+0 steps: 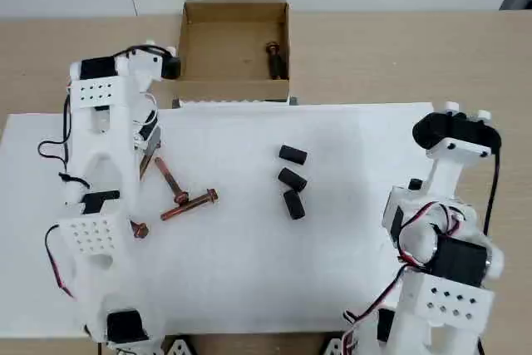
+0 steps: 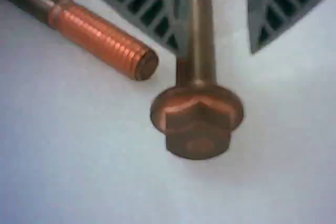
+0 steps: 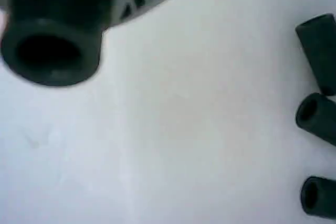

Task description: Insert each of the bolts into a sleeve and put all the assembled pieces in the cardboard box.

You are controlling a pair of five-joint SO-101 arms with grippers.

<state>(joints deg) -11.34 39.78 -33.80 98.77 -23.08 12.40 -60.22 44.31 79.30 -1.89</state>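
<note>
Assembly under way: one assembled piece [image 1: 273,57] lies in the cardboard box [image 1: 220,47]. Left jaws stand apart astride a bolt [image 2: 197,114]; right jaws clamp a sleeve [image 3: 50,51]; three sleeves [image 1: 292,179] wait beyond them.

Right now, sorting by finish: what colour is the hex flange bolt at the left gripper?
Copper-brown hex flange bolt, clearest in the left wrist view.

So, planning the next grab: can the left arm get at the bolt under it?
Probably yes: the bolt lies between the left gripper's open fingers; the other bolt isn't touching it.
</note>
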